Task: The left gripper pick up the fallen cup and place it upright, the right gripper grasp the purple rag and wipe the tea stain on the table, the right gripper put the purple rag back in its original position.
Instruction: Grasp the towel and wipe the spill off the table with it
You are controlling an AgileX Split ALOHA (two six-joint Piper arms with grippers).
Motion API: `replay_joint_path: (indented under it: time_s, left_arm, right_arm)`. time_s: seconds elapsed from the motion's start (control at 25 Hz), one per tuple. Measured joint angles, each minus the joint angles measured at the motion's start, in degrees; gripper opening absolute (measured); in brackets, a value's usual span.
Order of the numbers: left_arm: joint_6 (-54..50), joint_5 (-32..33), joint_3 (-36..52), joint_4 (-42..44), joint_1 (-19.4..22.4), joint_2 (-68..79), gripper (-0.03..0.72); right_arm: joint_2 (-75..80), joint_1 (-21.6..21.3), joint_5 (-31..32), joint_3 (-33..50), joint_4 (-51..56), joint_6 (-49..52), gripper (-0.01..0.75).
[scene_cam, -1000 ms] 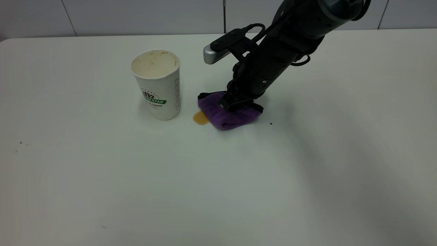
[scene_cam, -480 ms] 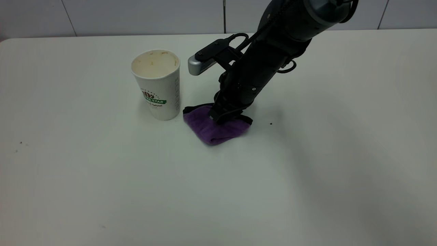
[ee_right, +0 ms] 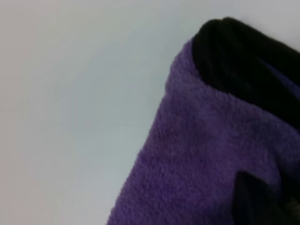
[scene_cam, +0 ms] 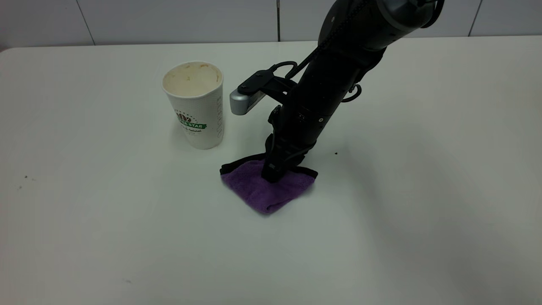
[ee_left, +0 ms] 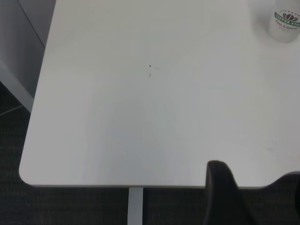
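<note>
White tabletop — the table (scene_cam: pixel 127 220) — is running wide and glossy under a pale panelled wall (scene_cam: pixel 169 19), carrying a few tiny dark specks (scene_cam: pixel 336 153).

Item, my right gripper (scene_cam: pixel 271 174): it is leaning down steeply from the far right and pressing into the purple rag (scene_cam: pixel 264 190). My fingertips are sinking into the pile, closed narrow and pinching the cloth between them. My silver-grey bar module (scene_cam: pixel 242 101) is jutting out from my wrist toward the cup.

Item, the purple rag: it is lying folded flat on the table directly beneath my right fingertips, black edging showing along the side under my wrist, purple fuzz spreading out past my tip toward the near edge of the table. In my right wrist view the rag (ee_right: pixel 206 159) is filling most of the frame, with one dark finger (ee_right: pixel 253 201) resting on it.

Item, the cup (scene_cam: pixel 195 103): it is standing upright, mouth up, cream staining inside, green logo band facing the camera — beyond my right gripper and to the side where my bar module points, apart from the rag.

Item, the tea stain: I am not seeing any amber blot on the bare surface around the rag.

Item, my left gripper (ee_left: pixel 253 197): it is hovering off beyond the table's corner, well apart from the cup (ee_left: pixel 286 21); its fingers are part open.
</note>
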Motion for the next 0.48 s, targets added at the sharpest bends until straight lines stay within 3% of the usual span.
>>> replay_joint_path:
  time_s: [0.12, 0.32, 0.48]
  left_arm:
    - [0.0, 0.0, 0.0, 0.0, 0.0, 0.0, 0.414]
    - [0.0, 0.0, 0.0, 0.0, 0.0, 0.0, 0.414]
    - [0.0, 0.0, 0.0, 0.0, 0.0, 0.0, 0.414]
  right_arm:
    - [0.0, 0.14, -2.82, 0.0, 0.0, 1.67, 0.049]
    - [0.0, 0.15, -14.21, 0.0, 0.1, 5.93, 0.051]
    - [0.0, -2.43, -17.13, 0.0, -0.32, 7.94, 0.054]
